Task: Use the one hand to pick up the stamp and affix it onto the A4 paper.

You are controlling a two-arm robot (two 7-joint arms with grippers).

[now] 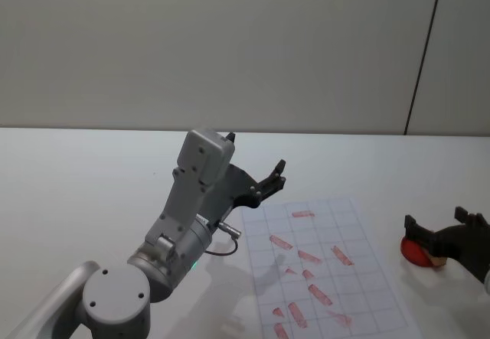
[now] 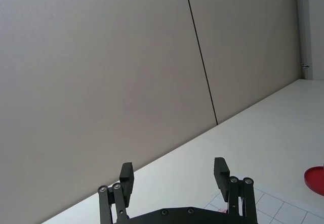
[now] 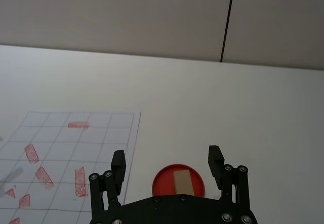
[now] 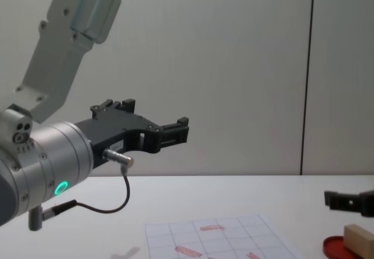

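On the ink pad (image 3: 179,181), the stamp (image 3: 181,182) (seemingly flat) sits below the right gripper's (image 3: 166,162) spread jaws.

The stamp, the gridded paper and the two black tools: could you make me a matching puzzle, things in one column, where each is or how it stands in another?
Things:
1. stamp
2. A4 paper
3. left tool
4. right tool

States:
A. raised above the table, open
B. lying flat, carrying reddish marks
C. resting on the red ink pad
D. open, hovering by the ink pad

Pairs: 1-C, 2-B, 3-A, 4-D
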